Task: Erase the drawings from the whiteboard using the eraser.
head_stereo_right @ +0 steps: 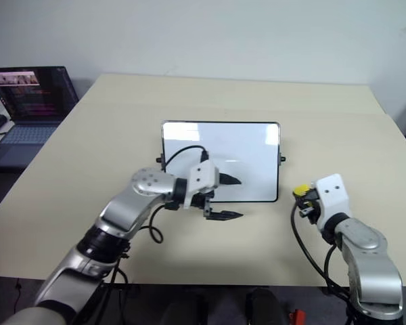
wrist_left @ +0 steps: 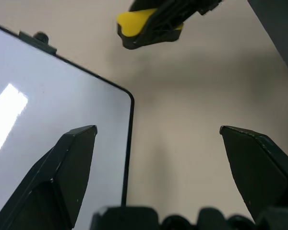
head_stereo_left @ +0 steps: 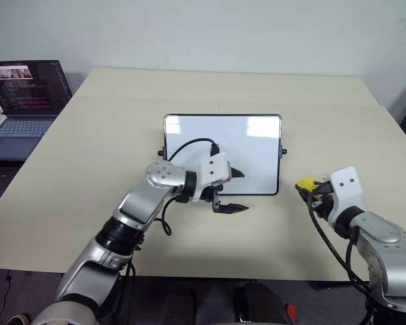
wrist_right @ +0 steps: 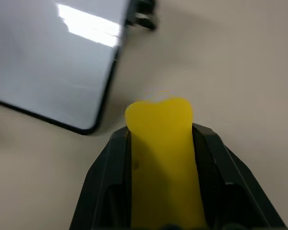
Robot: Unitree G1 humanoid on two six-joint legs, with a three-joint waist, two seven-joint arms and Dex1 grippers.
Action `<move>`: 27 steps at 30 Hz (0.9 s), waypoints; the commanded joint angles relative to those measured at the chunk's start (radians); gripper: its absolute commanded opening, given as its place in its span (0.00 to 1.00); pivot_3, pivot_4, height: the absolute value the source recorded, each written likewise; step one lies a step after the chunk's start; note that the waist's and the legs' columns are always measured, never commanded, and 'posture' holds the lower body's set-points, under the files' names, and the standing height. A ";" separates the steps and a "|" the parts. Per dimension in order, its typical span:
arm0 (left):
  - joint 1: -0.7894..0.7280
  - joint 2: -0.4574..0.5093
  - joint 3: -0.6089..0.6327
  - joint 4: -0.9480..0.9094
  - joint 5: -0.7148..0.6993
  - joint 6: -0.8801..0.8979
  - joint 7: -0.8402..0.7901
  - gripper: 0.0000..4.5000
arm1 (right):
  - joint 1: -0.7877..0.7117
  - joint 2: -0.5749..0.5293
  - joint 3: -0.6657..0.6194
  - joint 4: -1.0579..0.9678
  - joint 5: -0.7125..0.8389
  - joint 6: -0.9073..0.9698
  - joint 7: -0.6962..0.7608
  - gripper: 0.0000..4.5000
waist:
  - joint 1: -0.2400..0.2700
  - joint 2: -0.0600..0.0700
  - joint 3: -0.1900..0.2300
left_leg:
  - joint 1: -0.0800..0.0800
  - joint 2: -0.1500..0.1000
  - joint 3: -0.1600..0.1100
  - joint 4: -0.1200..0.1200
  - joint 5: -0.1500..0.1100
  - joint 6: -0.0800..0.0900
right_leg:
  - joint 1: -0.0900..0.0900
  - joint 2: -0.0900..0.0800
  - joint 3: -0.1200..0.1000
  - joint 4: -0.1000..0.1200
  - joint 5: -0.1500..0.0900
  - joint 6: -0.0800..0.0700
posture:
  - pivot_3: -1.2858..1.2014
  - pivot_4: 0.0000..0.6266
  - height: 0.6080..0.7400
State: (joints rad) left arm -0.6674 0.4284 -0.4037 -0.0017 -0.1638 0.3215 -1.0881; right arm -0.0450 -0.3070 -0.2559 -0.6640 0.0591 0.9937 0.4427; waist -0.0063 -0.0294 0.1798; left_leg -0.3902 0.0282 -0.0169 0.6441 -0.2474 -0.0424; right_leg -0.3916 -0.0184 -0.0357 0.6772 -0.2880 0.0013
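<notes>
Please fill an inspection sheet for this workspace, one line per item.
Surface: beige table, bare around the board.
Job's things: whiteboard stands mid-table, no drawings seen on it; yellow eraser held off the board's right side.
Clutter: nothing seen.
Grippers: left pincer open at the board's near edge; right pincer shut on the eraser.
Cables: black cable arching over the left wrist.
Surroundings: open laptop on a side table at left, pale wall behind.

yellow eraser (wrist_right: 162, 158), white whiteboard (head_stereo_left: 247, 145) w/ blk frame
</notes>
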 commanded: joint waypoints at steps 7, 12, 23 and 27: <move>-0.067 -0.085 -0.046 0.058 0.058 -0.115 -0.025 1.00 | -0.056 0.051 -0.033 0.181 0.021 -0.120 -0.136 0.31 | -0.001 0.000 0.000 | 0.000 -0.001 0.001 0.000 0.000 0.000 | -0.001 0.001 0.001 0.001 0.000 0.000 | 0.52 0.24 1.00; -0.074 -0.112 -0.050 0.068 0.075 -0.130 -0.019 1.00 | -0.101 0.044 -0.043 0.279 0.039 -0.176 -0.161 0.31 | 0.000 0.001 0.000 | -0.001 -0.001 0.001 0.000 0.000 0.000 | -0.002 0.002 0.000 0.001 0.000 0.000 | 0.52 0.24 1.00; -0.102 -0.190 -0.009 0.132 0.071 -0.180 0.029 1.00 | -0.166 0.027 -0.053 0.410 0.080 -0.243 -0.195 0.65 | 0.001 0.001 0.000 | -0.002 -0.001 0.003 0.000 0.000 0.000 | -0.002 0.002 0.000 0.001 0.000 0.000 | 0.52 0.24 1.00; -0.082 -0.195 0.009 0.116 0.049 -0.176 0.037 1.00 | -0.176 0.033 -0.064 0.414 0.104 -0.267 -0.208 0.98 | -0.001 0.001 0.000 | -0.002 0.000 0.003 0.000 0.000 0.000 | -0.003 0.002 0.001 0.002 0.000 -0.001 | 0.52 0.24 1.00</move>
State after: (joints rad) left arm -0.7501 0.2398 -0.4232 0.1527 -0.0902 0.1485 -1.0575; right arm -0.2046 -0.2700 -0.2949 -0.2271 0.1425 0.7621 0.2407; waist -0.0068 -0.0281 0.1799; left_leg -0.3927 0.0278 -0.0142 0.6444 -0.2474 -0.0422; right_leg -0.3950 -0.0165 -0.0351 0.6792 -0.2878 0.0007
